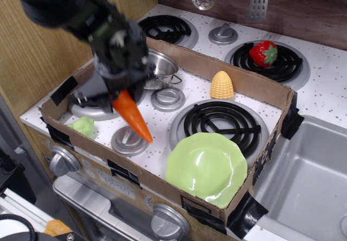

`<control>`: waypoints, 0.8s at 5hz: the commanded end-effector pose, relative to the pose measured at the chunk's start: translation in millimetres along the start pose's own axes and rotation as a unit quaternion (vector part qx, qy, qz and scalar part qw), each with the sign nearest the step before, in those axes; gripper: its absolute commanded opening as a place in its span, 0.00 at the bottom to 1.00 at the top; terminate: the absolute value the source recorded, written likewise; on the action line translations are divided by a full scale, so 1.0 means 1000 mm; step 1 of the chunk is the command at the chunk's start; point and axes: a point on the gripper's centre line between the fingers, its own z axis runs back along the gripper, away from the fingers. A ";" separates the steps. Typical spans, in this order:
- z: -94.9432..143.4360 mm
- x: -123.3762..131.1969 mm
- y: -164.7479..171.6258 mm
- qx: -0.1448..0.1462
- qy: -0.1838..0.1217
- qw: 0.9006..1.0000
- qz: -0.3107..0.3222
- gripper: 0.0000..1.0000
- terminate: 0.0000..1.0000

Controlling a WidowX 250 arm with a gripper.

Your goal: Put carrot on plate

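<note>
Clamped on the stem end of the glossy orange tapered toy carrot (132, 116), the black gripper (120, 88) holds it tip-down above the stovetop. Pickup looks done; carrying to the light green scalloped plastic plate (206, 168), well apart, remains.

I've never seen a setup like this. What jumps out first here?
A black gripper holds a glossy orange carrot by its top, tip hanging down over the toy stove's left side. In front, a wavy light green plate sits bare inside the cardboard frame, and a red strawberry rests on the back right burner.
</note>
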 end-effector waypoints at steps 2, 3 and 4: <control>0.062 0.006 -0.030 -0.027 0.037 0.997 0.056 0.00 0.00; 0.047 -0.011 -0.036 -0.044 0.044 0.996 0.057 0.00 0.00; 0.033 -0.038 -0.041 -0.053 0.062 0.995 0.063 0.00 0.00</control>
